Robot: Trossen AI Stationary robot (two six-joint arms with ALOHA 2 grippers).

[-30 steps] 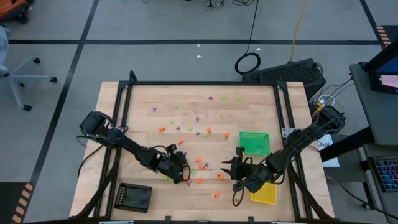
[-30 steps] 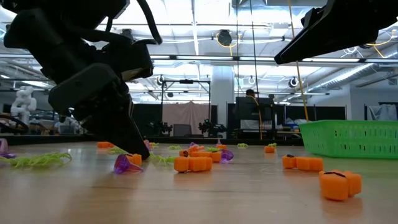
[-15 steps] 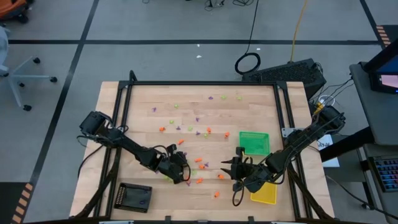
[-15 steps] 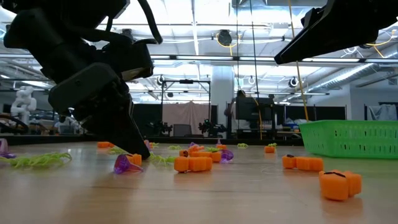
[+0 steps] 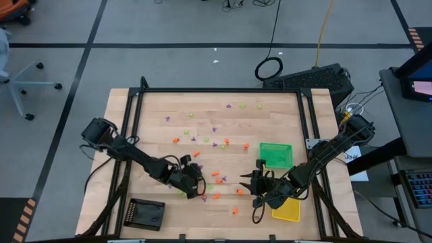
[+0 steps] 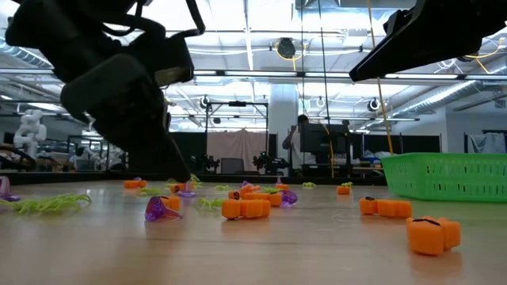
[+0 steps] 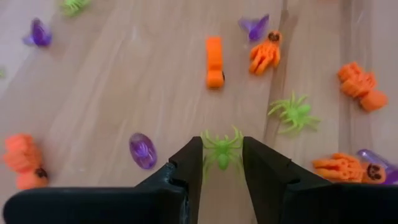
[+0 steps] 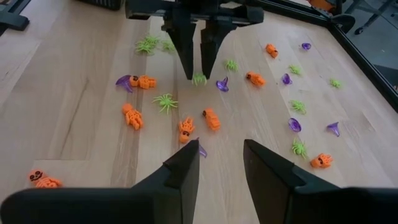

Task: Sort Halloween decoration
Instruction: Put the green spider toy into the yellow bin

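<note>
On my screens the pale wooden worktop (image 5: 155, 135) shows light plank grain under a black metal frame (image 5: 219, 90). Scattered over it I see tiny plastic Halloween trinkets (image 8: 211, 118) in orange, purple and lime green. A lime-green plastic spider (image 7: 221, 146) sits between black jaws. Beside the green mesh tray (image 5: 276, 154) I see a yellow flat tray (image 5: 287, 210); a black rectangular tray (image 5: 146, 214) lies well apart.
</note>
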